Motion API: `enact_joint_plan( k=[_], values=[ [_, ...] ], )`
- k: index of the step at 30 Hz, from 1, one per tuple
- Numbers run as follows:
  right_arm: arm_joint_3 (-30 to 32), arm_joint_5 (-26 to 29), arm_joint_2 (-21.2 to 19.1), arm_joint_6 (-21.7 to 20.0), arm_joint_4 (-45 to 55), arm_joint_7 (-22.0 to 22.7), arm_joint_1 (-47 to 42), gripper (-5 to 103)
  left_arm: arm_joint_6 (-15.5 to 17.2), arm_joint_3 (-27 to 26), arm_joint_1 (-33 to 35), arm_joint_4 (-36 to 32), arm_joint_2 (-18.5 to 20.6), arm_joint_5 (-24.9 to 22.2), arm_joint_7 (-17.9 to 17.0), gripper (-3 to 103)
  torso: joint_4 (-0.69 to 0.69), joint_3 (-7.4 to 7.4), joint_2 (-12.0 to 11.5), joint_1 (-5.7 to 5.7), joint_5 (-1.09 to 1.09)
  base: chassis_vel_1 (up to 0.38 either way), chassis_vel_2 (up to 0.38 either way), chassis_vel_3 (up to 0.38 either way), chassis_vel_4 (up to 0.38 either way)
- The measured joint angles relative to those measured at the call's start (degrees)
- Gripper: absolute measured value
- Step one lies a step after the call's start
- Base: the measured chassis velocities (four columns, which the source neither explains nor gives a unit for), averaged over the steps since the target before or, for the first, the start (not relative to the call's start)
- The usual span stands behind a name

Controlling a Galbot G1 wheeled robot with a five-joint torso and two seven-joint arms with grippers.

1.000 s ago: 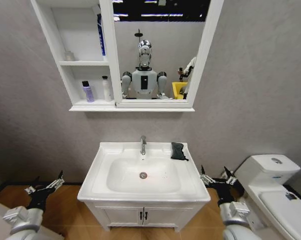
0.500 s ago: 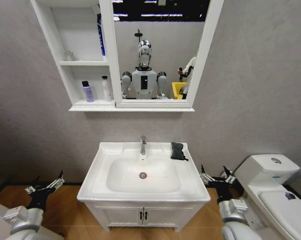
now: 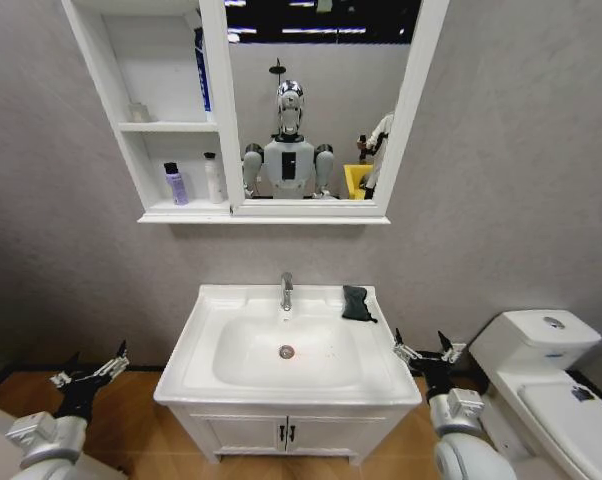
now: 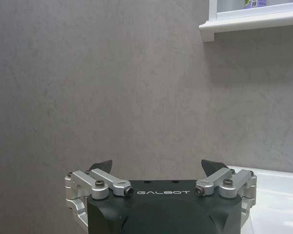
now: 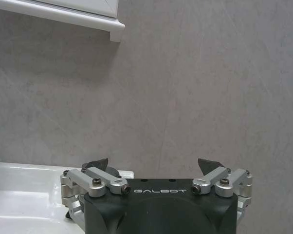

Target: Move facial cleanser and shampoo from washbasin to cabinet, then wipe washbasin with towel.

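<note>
grey textured wall, wood floor, white toilet [image 3: 541, 370] off the washbasin's right side. washbasin [image 3: 206, 345] is a white rectangular ceramic top with a rounded bowl, chrome tap [image 3: 286, 290] at mid back edge, sits on a low two-door vanity [image 3: 281, 432]. towel [image 3: 357, 303] is small, black, bunched, lying on the washbasin's back right corner, just beside the bowl rim. cabinet [image 3: 176, 212] is mounted on the wall above, white shelves left of its framed mirror [image 3: 316, 100]; purple bottle [image 3: 175, 184] and white bottle [image 3: 213, 178] stand upright on the bottom shelf, apart from each other. left gripper [image 3: 87, 373] low, off the washbasin's left edge, fingers spread wide, nothing held. right gripper [image 3: 425, 354] just beside the washbasin's right edge, fingers spread wide, nothing held.
</note>
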Motion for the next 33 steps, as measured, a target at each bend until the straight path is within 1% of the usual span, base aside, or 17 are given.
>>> enact_joint_plan(
  k=[2,4,6,9,12,16,17,18,21,23,24,26,27,28,29,32,33],
  values=[
    [0.03,-0.02,-0.03,0.52,-0.14,-0.01,-0.14,100,0.0,0.0,0.0,0.0,0.0,0.0,0.0,100,0.0,0.0,0.0,0.0,0.0,-0.125,0.123,0.161,-0.135],
    [-0.02,-0.43,-0.04,2.41,-0.99,-0.16,-0.21,100,0.0,0.0,-0.01,0.0,0.0,0.0,0.0,100,-0.01,0.01,-0.01,0.02,0.0,-0.156,0.164,0.158,-0.178],
    [-0.1,-0.54,-0.04,2.73,-1.47,-0.23,-0.19,100,0.0,0.01,-0.02,-0.01,0.01,0.0,0.0,100,-0.01,0.03,-0.03,0.08,0.0,-0.142,0.144,0.158,-0.161],
    [-0.27,-0.46,-0.16,2.79,-2.17,-0.23,-0.02,100,0.0,0.01,-0.03,-0.01,0.01,0.0,0.0,100,0.01,0.03,-0.04,0.12,0.01,-0.107,0.106,0.104,-0.091],
    [-0.4,-0.41,-0.27,2.98,-2.61,-0.2,0.05,100,0.0,0.01,-0.03,-0.01,0.01,0.0,0.0,100,-0.03,0.02,-0.04,0.08,0.0,-0.07,0.042,0.028,-0.015],
    [-0.57,-0.29,-0.68,2.73,-2.86,-0.19,0.29,100,0.0,0.01,0.0,-0.01,0.01,0.0,0.0,100,0.01,-0.01,0.01,-0.04,0.0,0.024,-0.019,-0.025,0.017],
    [-0.56,0.02,-1.12,1.84,-3.49,-0.11,0.99,100,0.0,0.01,0.0,-0.01,0.01,0.0,0.0,100,0.01,-0.01,0.01,-0.05,0.0,0.047,-0.051,-0.043,0.047],
    [-0.56,0.02,-1.12,1.84,-3.49,-0.11,0.99,100,0.0,0.01,0.0,-0.01,0.01,0.0,0.0,100,0.01,-0.01,0.01,-0.05,0.0,0.047,-0.051,-0.043,0.047],
    [-0.52,2.65,-2.78,-1.16,-5.75,0.32,3.09,100,0.0,0.01,0.0,-0.01,0.01,0.0,0.0,100,0.0,-0.01,0.01,-0.04,0.0,0.035,-0.025,-0.02,0.007],
    [-0.52,5.95,-4.51,-4.3,-7.59,0.76,5.04,100,0.0,0.01,0.0,-0.01,0.01,0.0,0.0,100,0.0,0.01,0.0,0.01,0.01,0.0,0.0,0.0,0.0],
    [-0.52,5.95,-4.51,-4.3,-7.59,0.76,5.04,100,0.0,0.01,0.0,-0.01,0.01,0.0,0.0,100,0.0,0.01,0.0,0.01,0.01,0.0,0.0,0.0,0.0],
    [-0.52,7.28,-5.03,-5.62,-7.96,1.06,5.63,100,0.0,0.01,0.0,-0.01,0.01,-0.01,0.0,100,0.0,0.01,-0.01,0.02,0.01,0.0,0.0,0.0,0.0],
    [-0.88,10.83,-6.39,-9.26,-9.01,2.3,7.39,100,0.0,0.01,-0.01,-0.01,0.01,0.0,0.0,100,-0.02,0.01,-0.01,0.03,0.0,0.0,0.0,0.0,0.0],
    [-1.37,11.66,-7.14,-10.84,-9.94,2.56,8.65,100,-0.01,0.01,-0.01,-0.01,0.01,-0.01,0.0,100,-0.02,0.01,-0.01,0.03,0.01,0.0,0.0,0.0,0.0],
    [-1.37,11.66,-7.14,-10.84,-9.94,2.56,8.65,100,-0.01,0.01,-0.01,-0.01,0.01,-0.01,0.0,100,-0.02,0.01,-0.01,0.03,0.01,0.0,0.0,0.0,0.0],
    [-4.57,12.5,-10.19,-14.68,-14.28,2.27,14.19,100,-0.01,0.01,-0.01,-0.01,0.01,0.0,0.0,100,0.0,0.01,-0.01,0.02,0.0,0.0,0.0,0.0,0.0],
    [-4.57,12.5,-10.19,-14.68,-14.28,2.27,14.19,100,-0.01,0.01,-0.01,-0.01,0.01,0.0,0.0,100,0.0,0.01,-0.01,0.02,0.0,0.0,0.0,0.0,0.0]
  ],
)
